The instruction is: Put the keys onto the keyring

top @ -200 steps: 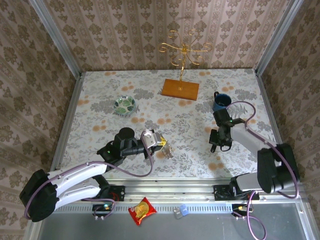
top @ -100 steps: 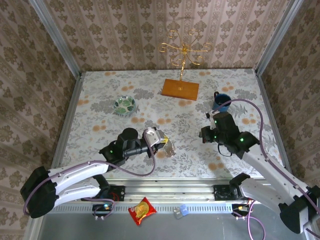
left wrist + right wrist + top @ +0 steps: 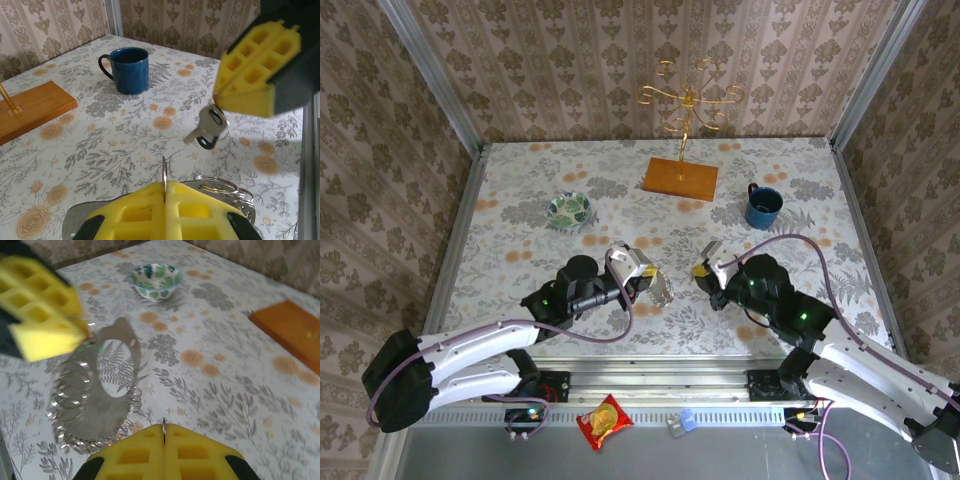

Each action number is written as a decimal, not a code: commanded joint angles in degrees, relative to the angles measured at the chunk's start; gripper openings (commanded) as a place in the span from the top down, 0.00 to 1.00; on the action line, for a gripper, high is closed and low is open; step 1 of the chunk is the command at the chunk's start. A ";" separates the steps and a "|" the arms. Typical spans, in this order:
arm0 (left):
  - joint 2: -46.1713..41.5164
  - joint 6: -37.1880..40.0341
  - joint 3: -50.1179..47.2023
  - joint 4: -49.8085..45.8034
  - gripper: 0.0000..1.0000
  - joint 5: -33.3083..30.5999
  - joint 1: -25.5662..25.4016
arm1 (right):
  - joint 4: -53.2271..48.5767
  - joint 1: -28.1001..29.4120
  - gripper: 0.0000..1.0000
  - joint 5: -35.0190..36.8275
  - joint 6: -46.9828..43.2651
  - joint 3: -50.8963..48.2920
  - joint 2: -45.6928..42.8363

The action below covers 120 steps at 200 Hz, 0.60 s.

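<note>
My left gripper (image 3: 645,275) is shut on the keyring (image 3: 663,290), a grey flat loop carrying several metal rings, and holds it just above the table's centre. In the right wrist view the keyring (image 3: 95,412) hangs under the left gripper's yellow fingers (image 3: 37,310). My right gripper (image 3: 703,270) is shut on a small silver key with a dark head (image 3: 206,131), a short gap to the right of the keyring. Each wrist view shows only a thin metal edge pinched between its own shut pads, at the left gripper (image 3: 165,187) and at the right gripper (image 3: 164,432).
A gold wire stand (image 3: 688,100) rises from an orange wooden base (image 3: 682,178) at the back. A patterned bowl (image 3: 570,210) sits back left and a blue mug (image 3: 762,205) back right. A red snack packet (image 3: 605,420) lies below the table's front rail.
My right arm has swung left from beside the mug to the table's centre, carrying the key close to the keyring. The left gripper has risen slightly with the keyring.
</note>
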 commanded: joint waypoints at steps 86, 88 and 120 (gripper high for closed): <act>-1.35 -1.18 1.27 2.10 1.00 -2.64 -0.65 | 2.15 9.92 1.00 2.56 -33.20 3.77 5.52; -1.29 -1.14 1.38 1.74 1.00 -2.76 -0.64 | 2.21 9.96 1.00 2.50 -33.39 3.82 5.75; -0.46 -0.62 4.01 -3.78 1.00 -2.94 -0.67 | 4.29 11.19 1.00 4.99 -34.81 4.73 8.39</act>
